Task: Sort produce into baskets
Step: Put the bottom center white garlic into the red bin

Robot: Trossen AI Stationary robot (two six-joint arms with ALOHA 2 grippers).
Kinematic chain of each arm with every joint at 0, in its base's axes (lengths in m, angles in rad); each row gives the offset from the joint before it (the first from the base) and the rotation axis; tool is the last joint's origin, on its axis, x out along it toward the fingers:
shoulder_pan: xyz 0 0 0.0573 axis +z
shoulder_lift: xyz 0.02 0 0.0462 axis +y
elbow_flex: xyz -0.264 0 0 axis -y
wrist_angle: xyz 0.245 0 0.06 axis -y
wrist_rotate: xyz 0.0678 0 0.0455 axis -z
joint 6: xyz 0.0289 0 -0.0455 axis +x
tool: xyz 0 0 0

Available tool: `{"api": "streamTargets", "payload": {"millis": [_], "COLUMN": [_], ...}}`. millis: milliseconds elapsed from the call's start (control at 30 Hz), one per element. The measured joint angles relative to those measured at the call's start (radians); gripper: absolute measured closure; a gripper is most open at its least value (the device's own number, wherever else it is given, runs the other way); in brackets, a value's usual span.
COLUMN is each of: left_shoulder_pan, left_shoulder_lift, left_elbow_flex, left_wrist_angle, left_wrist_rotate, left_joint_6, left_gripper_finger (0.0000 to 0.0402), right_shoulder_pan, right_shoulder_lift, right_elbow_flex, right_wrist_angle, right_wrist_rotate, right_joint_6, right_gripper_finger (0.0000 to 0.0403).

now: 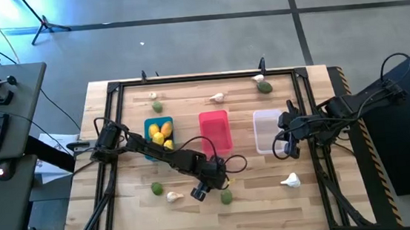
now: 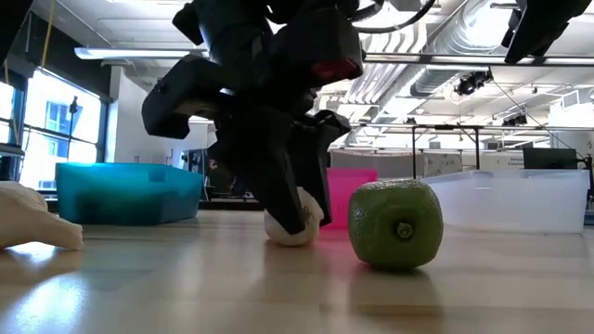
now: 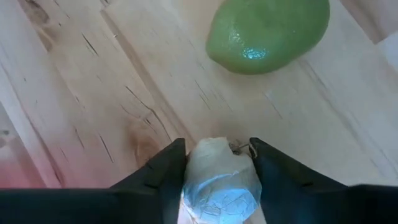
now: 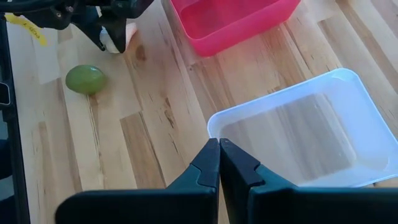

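Left hand [image 3: 217, 163] being lowered at table's [image 1: 324, 205] near centre, fingers pinching white garlic bulb [image 3: 219, 180], green fruit [image 3: 268, 32] just beside. Grip being firmed centrally; straight lift advised, fruit left unbumped. Right hand [image 4: 219, 163] being held pressed together above white basket [image 4: 298, 134].

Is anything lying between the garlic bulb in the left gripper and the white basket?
Nothing visible blocks it. The garlic bulb sits between the left gripper's fingers; the green fruit lies beside it, off the line to the white basket.
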Motion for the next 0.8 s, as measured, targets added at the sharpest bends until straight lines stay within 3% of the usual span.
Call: {"api": "streamTargets", "payload": {"millis": [200,467,633,800], "left_shoulder_pan": [0.015,0.13,0.227,0.271], "left_shoulder_lift": [-0.003,-0.107,-0.153,-0.114], "left_elbow_flex": [0.064,0.126,0.129,0.13], "left_wrist_angle": [-0.057,-0.065,0.192,0.523], "left_wrist_rotate": [0.009,0.1,0.141,0.082], "left_joint_6": [-0.03,-0.181,-0.431,-0.629], "left_gripper_finger": [0.0293,0.0301,0.0302,0.0302], "right_shoulder_pan": [0.0,0.001,0.024,0.046], "right_shoulder_lift": [0.0,-0.011,-0.077,-0.17], "right_elbow_flex": [0.0,0.0,0.0,0.0], "right_wrist_angle": [0.0,0.024,0.057,0.056], "right_wrist_rotate": [0.0,0.029,0.115,0.228], "right_joint_6": [0.0,-0.026,-0.018,0.012], "right_gripper_finger": [0.0403,0.0403,0.0403,0.0403]}}
